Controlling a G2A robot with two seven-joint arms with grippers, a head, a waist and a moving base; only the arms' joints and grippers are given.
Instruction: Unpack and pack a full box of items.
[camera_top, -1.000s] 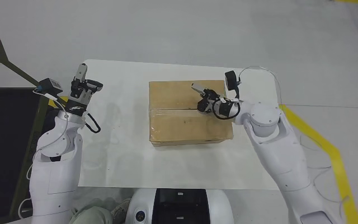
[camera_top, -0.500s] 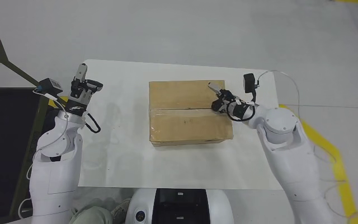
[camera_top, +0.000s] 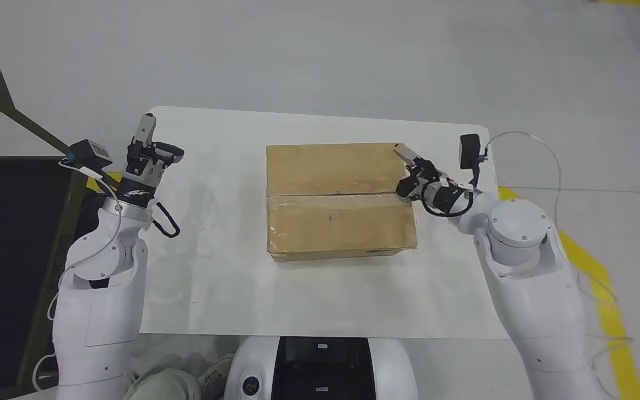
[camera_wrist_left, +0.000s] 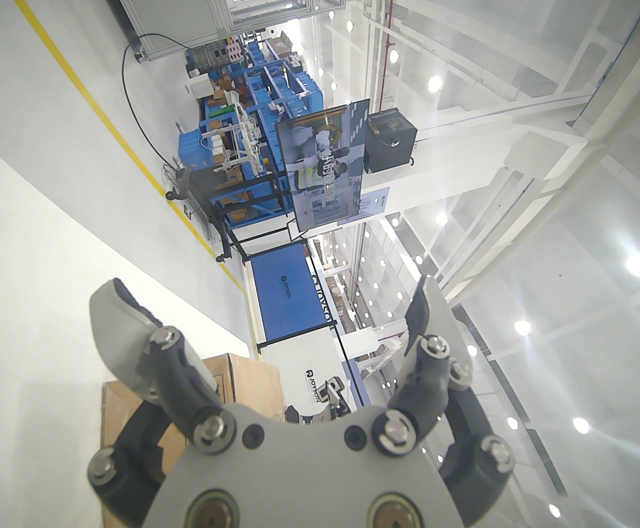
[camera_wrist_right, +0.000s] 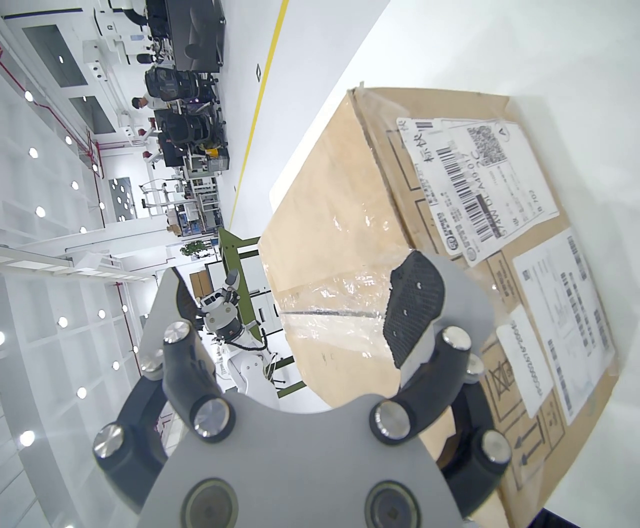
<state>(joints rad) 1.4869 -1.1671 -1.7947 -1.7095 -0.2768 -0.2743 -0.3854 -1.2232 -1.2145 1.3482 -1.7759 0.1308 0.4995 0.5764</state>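
A closed cardboard box (camera_top: 340, 200) lies in the middle of the white table (camera_top: 220, 270), its top flaps meeting at a seam covered with clear tape. My right gripper (camera_top: 407, 170) is open at the box's right end, level with that seam and holding nothing. In the right wrist view the right gripper (camera_wrist_right: 295, 280) stands open over the taped box (camera_wrist_right: 340, 210), whose end face carries white labels (camera_wrist_right: 480, 185). My left gripper (camera_top: 160, 140) is open and empty by the table's far left corner, well away from the box. The left wrist view has the left gripper (camera_wrist_left: 270, 300) pointing up into the room, with the box (camera_wrist_left: 240, 380) low behind one finger.
A dark surface (camera_top: 20, 250) adjoins the table's left side. A yellow floor line (camera_top: 580, 260) runs past the right side. Bare tabletop surrounds the box, widest on its left and front.
My right gripper has drawn back to the right, from above the box's top near the seam to its right end. The left arm and the box have kept still.
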